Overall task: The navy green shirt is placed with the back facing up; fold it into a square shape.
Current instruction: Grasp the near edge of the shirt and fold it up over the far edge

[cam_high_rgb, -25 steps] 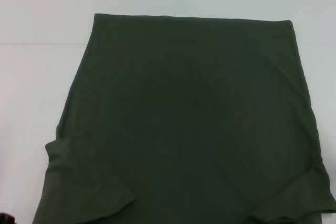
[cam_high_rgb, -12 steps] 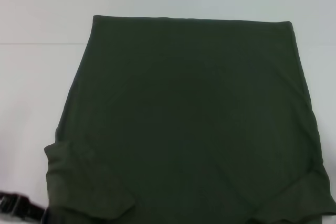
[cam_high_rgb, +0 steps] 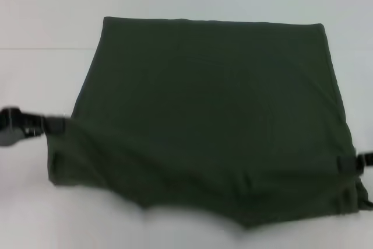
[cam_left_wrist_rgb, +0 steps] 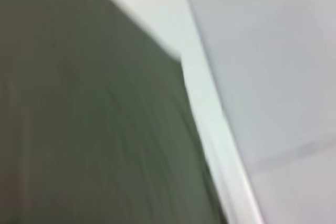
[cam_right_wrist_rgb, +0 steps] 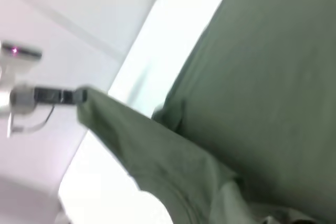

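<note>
The navy green shirt (cam_high_rgb: 210, 103) lies plain side up on the white table (cam_high_rgb: 41, 74), its far edge straight and flat. Its near part is raised off the table and hangs between my two grippers. My left gripper (cam_high_rgb: 58, 125) is shut on the shirt's left edge. My right gripper (cam_high_rgb: 349, 163) is shut on its right edge, near the frame border. The right wrist view shows the shirt (cam_right_wrist_rgb: 262, 77) with a lifted fold running to the left gripper (cam_right_wrist_rgb: 79, 96) farther off. The left wrist view shows only blurred shirt fabric (cam_left_wrist_rgb: 79, 119) and table.
Bare white table surface (cam_high_rgb: 192, 231) shows under the raised near edge. A faint seam line (cam_high_rgb: 35, 48) crosses the table on the left, level with the shirt's far end. No other objects are in view.
Both grippers have come into view at the shirt's near sides, still holding it. The near part, sleeves included, has lifted off the table and moved away from me.
</note>
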